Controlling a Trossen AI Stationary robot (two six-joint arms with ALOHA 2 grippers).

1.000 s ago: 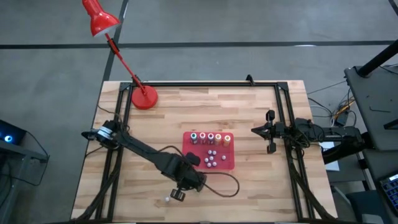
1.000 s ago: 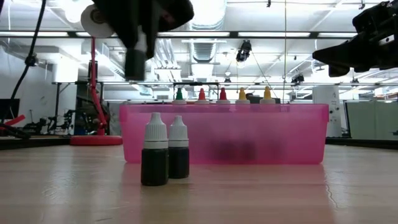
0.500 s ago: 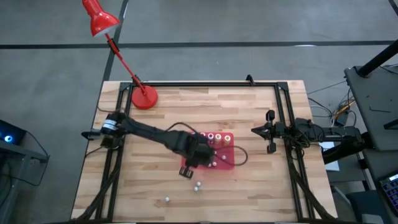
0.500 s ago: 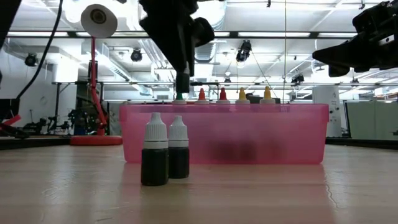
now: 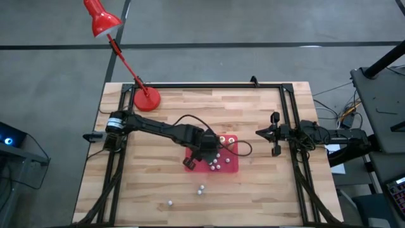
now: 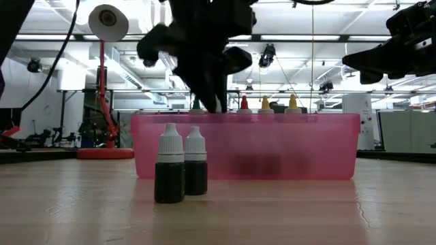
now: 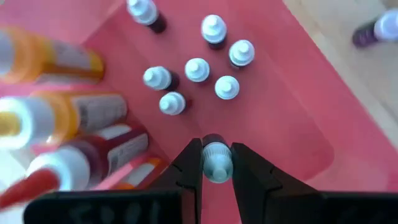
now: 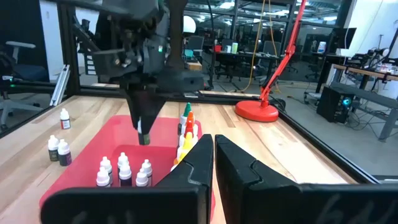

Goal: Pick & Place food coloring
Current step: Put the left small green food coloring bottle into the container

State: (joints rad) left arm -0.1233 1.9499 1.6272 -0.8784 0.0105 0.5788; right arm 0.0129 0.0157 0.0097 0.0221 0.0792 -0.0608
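— How far along does this look?

— Partway, I'd judge. Inside the pink bin (image 5: 231,167) a loose cluster of small white-capped bottles (image 7: 198,70) already stands upright on the floor, beside the row of coloured food coloring bottles (image 5: 223,139) along the far wall. Three small bottles are not in yet: a pair (image 6: 182,164) standing on the worktop (image 5: 266,114) just in front of the bin, and a third (image 5: 169,203) farther toward the front edge.

— And the left tool?

— The left tool (image 7: 217,163) hangs over the bin, clenched on one small dark bottle with a white cap (image 7: 216,162). The wrist view shows the cap pinched squarely between the two fingers, bottle upright, above bare bin floor a little apart from the cluster. In the low view the arm drops to about the bin's rim, so I read this as the placing step, the bottle not yet released.

— Is the bottle touching the floor of the bin?

— Can't tell; the bin wall hides that in the low view.

— The right arm?

— It waits at the right edge of the worktop, well apart from the bin. The right tool (image 8: 213,155) is clenched on nothing, its fingers meeting tip to tip.

— So what's left?

— Letting this one go, then fetching the three on the worktop, by my reckoning.
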